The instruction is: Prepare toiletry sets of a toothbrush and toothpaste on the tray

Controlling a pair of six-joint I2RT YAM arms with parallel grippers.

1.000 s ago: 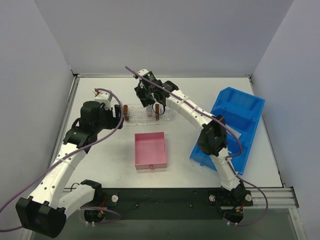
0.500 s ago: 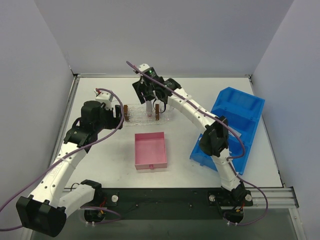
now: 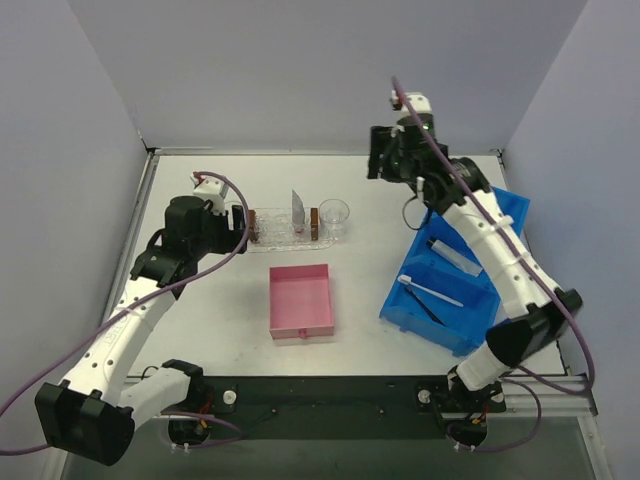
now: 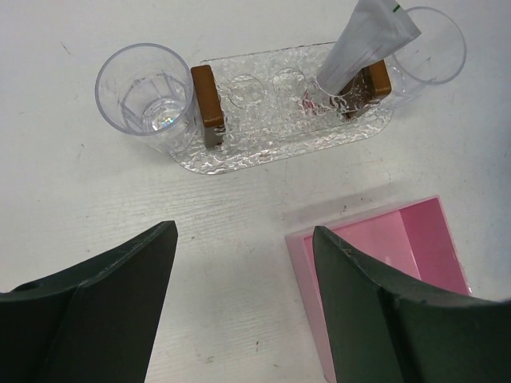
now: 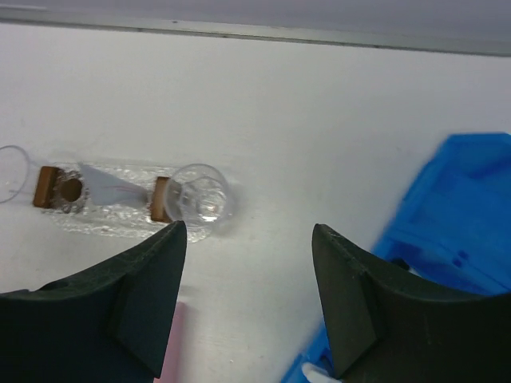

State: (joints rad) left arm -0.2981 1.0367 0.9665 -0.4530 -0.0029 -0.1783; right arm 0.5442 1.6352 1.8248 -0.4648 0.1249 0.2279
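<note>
The clear bumpy tray (image 3: 280,236) lies at the table's back centre with two brown blocks (image 4: 207,96). One silver toothpaste tube (image 3: 297,207) stands in it next to the right block, leaning (image 4: 368,38). A clear cup (image 3: 334,213) stands at the tray's right end and another (image 4: 145,90) at its left end. A second toothpaste tube (image 3: 455,256) and a white toothbrush (image 3: 432,291) lie in the blue bin (image 3: 500,215). My left gripper (image 4: 243,231) is open and empty, just left of the tray. My right gripper (image 5: 249,230) is open and empty, high up, right of the tray.
A square pink box (image 3: 300,300) sits in front of the tray, and its corner shows under my left gripper (image 4: 383,263). The blue bin fills the right side of the table. Grey walls close in the left, back and right.
My right gripper has let go of the toothpaste tube, leaving it standing in the tray. It has risen and swung right toward the blue bin. The left arm has barely moved.
</note>
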